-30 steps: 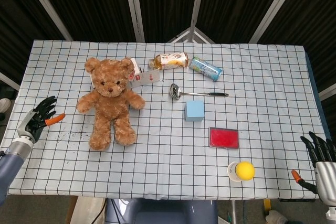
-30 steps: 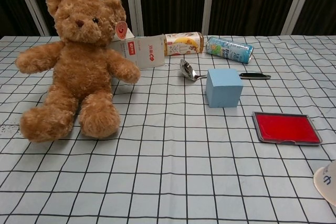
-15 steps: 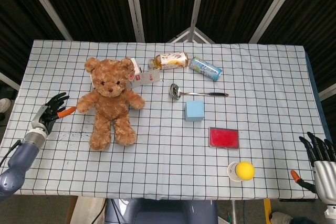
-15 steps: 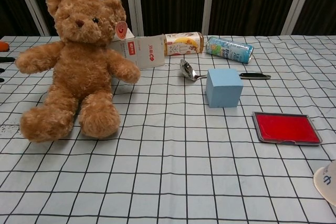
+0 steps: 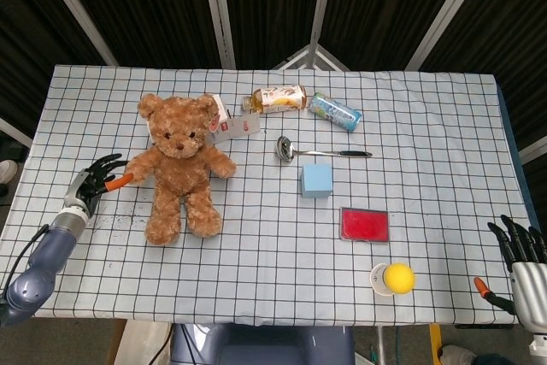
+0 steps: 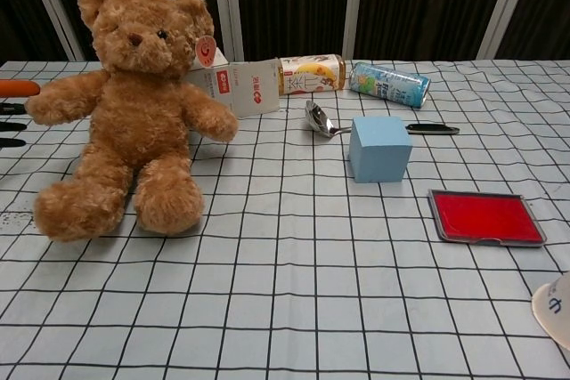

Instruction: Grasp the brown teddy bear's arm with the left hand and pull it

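A: Where does the fuzzy brown teddy bear (image 5: 177,164) sit?
B: Left of centre, on the checked cloth (image 5: 282,237).
A: And the left hand (image 5: 97,183)?
B: Fingers spread, empty, orange thumb at the bear's plush arm (image 5: 139,171).

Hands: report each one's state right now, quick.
Left hand: open, fingers spread, its orange thumb at the brown teddy bear's arm, not gripping it.
Right hand: open, fingers apart, holding nothing, at the table's near right edge.
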`<state>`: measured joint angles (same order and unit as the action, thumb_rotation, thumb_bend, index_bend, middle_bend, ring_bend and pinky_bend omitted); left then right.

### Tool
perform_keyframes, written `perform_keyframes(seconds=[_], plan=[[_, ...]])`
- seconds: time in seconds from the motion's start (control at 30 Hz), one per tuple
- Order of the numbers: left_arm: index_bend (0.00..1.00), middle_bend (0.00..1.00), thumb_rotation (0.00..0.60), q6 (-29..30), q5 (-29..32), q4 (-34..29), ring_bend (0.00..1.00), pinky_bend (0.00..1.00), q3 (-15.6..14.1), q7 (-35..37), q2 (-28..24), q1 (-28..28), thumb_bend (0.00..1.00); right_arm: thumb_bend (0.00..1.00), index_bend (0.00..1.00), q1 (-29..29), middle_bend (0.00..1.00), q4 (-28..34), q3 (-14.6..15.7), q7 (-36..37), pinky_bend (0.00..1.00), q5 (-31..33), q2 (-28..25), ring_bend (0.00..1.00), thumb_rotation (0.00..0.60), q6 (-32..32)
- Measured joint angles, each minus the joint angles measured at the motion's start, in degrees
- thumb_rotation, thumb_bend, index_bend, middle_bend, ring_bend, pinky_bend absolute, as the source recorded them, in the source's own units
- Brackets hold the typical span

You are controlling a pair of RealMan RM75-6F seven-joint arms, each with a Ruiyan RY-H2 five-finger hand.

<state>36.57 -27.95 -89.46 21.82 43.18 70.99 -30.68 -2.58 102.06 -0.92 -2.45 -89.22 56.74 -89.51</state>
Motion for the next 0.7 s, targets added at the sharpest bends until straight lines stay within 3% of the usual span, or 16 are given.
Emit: perform_keyframes(seconds=[0.37,0.7], plan=[[0.27,0.27,0.6,1.66,3.0,-0.47,0.0,0.0,-0.06,-5.8,1.99,-2.23,0.27,0.22,0.12,0.05,0.06,-0.19,-0.07,0.13,0.0,0.26,-0.03,0.08,0.6,0.11],[0.37,0.38,0.6,5.29,6.08,-0.32,0.05,0.0,0.05,-10.0,4.26,-3.77,0.34,0.22,0.12,-0.03,0.06,-0.24,0.01,0.85,0.0,0.11,-0.39,0.08,0.6,-0.02]])
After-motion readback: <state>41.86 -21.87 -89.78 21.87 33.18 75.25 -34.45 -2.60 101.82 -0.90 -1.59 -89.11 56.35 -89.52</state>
